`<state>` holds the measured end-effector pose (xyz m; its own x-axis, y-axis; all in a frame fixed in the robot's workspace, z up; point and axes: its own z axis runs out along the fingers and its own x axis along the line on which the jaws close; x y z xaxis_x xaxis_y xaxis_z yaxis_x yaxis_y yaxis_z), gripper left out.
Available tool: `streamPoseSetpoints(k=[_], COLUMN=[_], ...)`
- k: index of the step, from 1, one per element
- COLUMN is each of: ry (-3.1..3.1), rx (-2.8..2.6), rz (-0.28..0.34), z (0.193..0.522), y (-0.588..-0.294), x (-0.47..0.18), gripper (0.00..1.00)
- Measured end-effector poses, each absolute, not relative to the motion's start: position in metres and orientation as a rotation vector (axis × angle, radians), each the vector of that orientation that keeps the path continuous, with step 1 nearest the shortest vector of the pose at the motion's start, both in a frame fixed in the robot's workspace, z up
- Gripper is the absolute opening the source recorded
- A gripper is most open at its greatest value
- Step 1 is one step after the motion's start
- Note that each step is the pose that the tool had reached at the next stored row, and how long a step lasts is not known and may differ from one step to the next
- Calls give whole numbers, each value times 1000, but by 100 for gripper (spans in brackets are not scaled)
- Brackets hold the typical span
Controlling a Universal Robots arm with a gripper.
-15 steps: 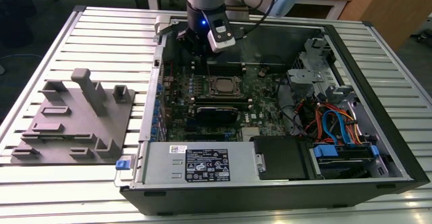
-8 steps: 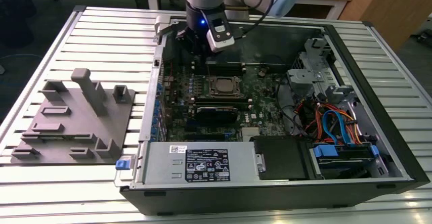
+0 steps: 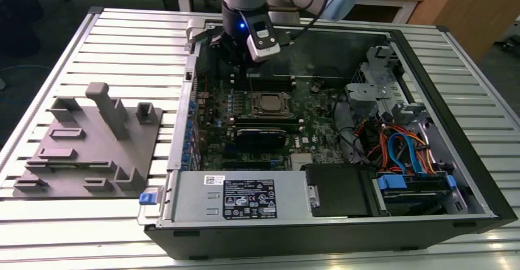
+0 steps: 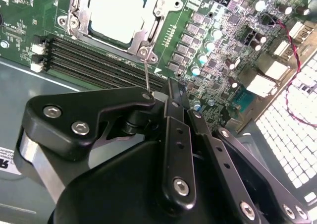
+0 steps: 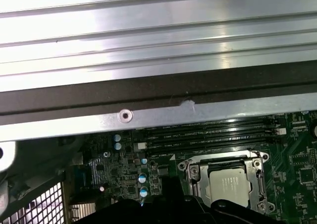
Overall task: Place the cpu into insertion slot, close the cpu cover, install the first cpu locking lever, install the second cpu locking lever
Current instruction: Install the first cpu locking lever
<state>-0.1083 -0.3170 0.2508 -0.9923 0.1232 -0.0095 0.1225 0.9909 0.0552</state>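
Observation:
The cpu [image 3: 267, 103] lies flat in the insertion slot [image 3: 253, 110] on the green board inside the open computer case. Its silvery top also shows in both wrist views [image 4: 116, 13] [image 5: 229, 183]. The cpu cover [image 4: 148, 28] [image 5: 198, 177] lies down around the chip as a metal frame. A thin locking lever [image 4: 146, 70] rises from the socket's corner up to my gripper [image 4: 166, 105]. In the exterior view my gripper [image 3: 237, 60] hangs over the far end of the board, just beyond the socket.
Memory slots [image 4: 99, 58] run beside the socket, close to the case wall [image 5: 148, 100]. A black module [image 3: 260, 137], the power supply [image 3: 240, 197] and coloured cables [image 3: 398, 148] crowd the case. A grey fixture block [image 3: 89, 142] stands at the exterior view's left.

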Motion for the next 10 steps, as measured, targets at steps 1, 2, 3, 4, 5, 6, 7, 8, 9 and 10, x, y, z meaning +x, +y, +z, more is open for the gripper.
streamPoseSetpoints(k=[1, 2, 3, 4, 5, 6, 7, 8, 9, 10], ry=[3122, 3122, 3122, 3122, 3122, 3122, 3122, 3122, 3122, 3122], rx=[192, 192, 191, 191, 190, 190, 190, 190, 190, 190], rz=[85, 85, 85, 85, 85, 85, 85, 85, 85, 85], z=[251, 251, 251, 251, 251, 251, 251, 251, 251, 251], y=[-316, -314, -313, -312, -311, -311, -311, -311, -311, -311], x=[-108, -108, -108, -108, -108, -108, -108, -108, -108, -107], gripper=[10, 10, 10, 10, 10, 10, 10, 10, 10, 10])
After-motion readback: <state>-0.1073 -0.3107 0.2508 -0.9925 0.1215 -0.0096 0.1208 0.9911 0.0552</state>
